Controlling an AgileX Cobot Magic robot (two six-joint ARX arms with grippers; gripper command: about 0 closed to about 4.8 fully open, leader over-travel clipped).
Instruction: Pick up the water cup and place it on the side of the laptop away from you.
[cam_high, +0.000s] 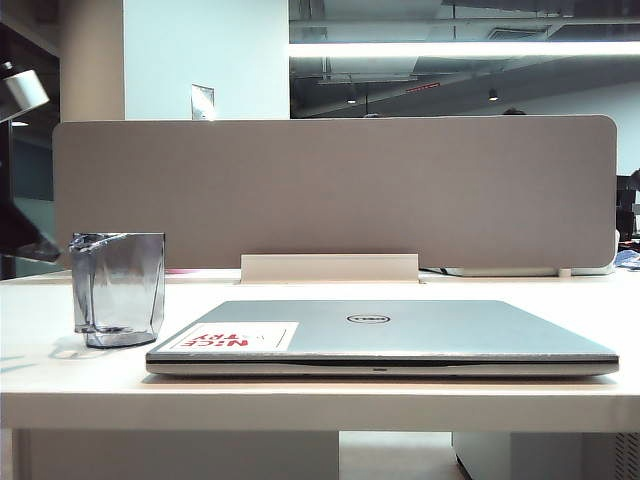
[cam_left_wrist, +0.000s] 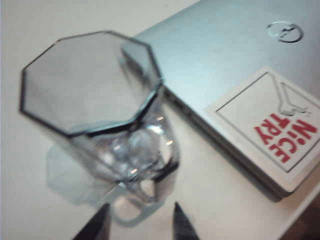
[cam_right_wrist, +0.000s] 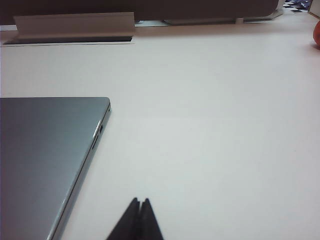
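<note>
A pale worktop (cam_high: 320, 405) is backed by a grey-beige divider panel (cam_high: 335, 190), with a white wall (cam_high: 205, 50) and a long ceiling light strip (cam_high: 465, 48) beyond.

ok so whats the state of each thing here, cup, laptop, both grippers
water cup: upright, empty, on the table left of the laptop, not held
laptop: lid closed, flat
left gripper: open, fingers beside the cup, nothing between them
right gripper: shut, over bare table by the laptop
</note>
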